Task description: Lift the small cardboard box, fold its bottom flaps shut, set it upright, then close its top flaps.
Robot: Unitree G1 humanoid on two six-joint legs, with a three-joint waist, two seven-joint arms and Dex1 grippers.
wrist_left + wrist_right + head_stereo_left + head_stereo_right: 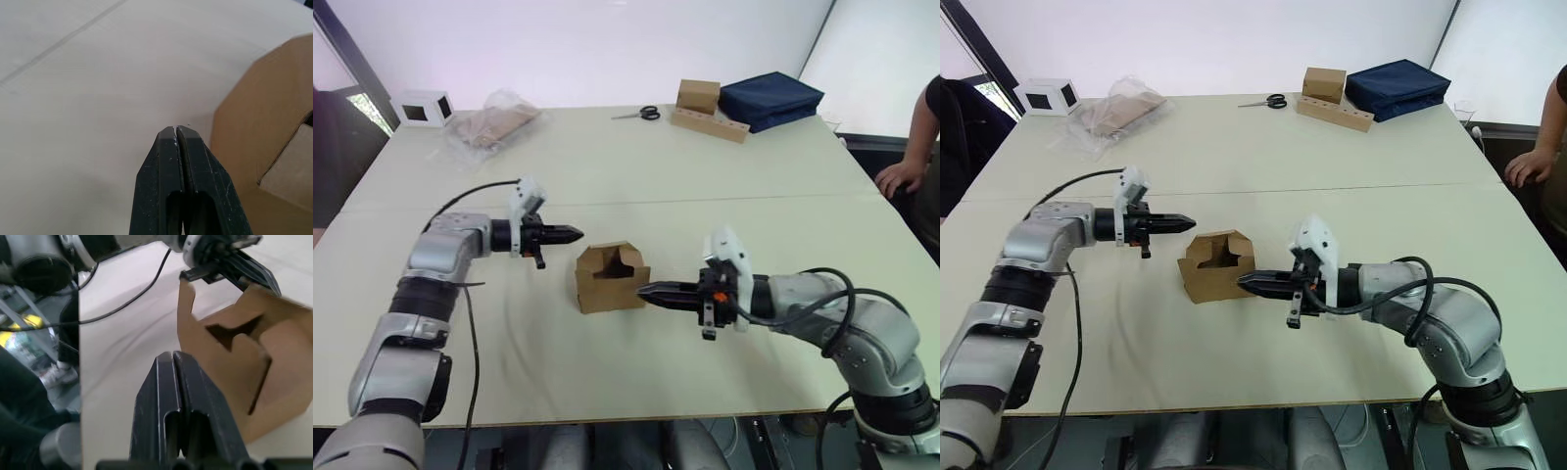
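Small cardboard box (611, 279) plain brown; both tools black, left tool (576, 234), right tool (644, 290); table (705, 176) cream.

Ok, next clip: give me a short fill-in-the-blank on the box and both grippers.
1. The small cardboard box rests on the ____.
2. Both the left gripper and the right gripper have their fingers ____.
3. The box sits ____ the two grippers.
4. The scissors lie near the table's ____ edge.

Missing: table; shut; between; far
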